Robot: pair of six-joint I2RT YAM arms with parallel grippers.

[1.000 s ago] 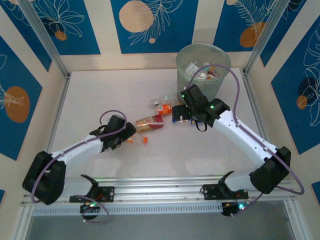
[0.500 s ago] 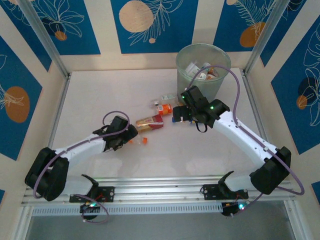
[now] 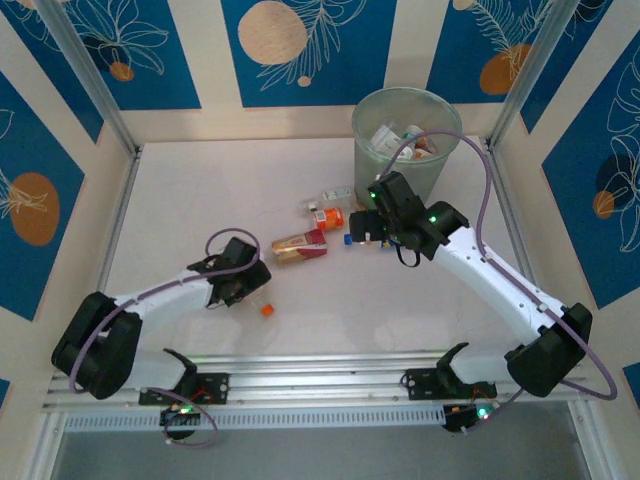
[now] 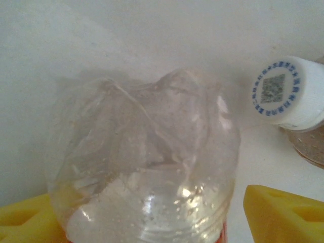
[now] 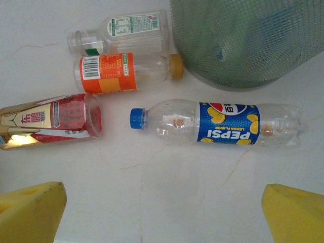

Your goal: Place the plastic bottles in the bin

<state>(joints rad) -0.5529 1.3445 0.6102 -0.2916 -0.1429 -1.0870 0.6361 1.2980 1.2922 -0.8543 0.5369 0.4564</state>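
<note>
A clear crumpled bottle (image 4: 147, 167) lies between my left gripper's (image 4: 152, 223) yellow fingers (image 4: 283, 212). The left finger touches it and a thin gap shows at the right finger. In the top view its orange cap (image 3: 267, 310) sticks out beside the left gripper (image 3: 248, 288). My right gripper (image 5: 162, 217) hangs open over bare table, just short of a blue-labelled Pepsi bottle (image 5: 217, 124). Beyond that lie an orange-labelled bottle (image 5: 121, 72), a white-labelled one (image 5: 121, 30) and a red-and-gold one (image 5: 48, 121). The bin (image 3: 405, 135) stands at the back right with bottles inside.
A white cap (image 4: 286, 93) of a neighbouring bottle lies close to the right of the left fingers. The bin's mesh wall (image 5: 253, 40) rises just behind the Pepsi bottle. Metal frame rails (image 3: 120, 200) border the white table (image 3: 200, 200).
The left gripper has drawn back toward the near edge and its jaws have narrowed around the clear bottle, whose orange cap swung nearer. The right arm shifted slightly right.
</note>
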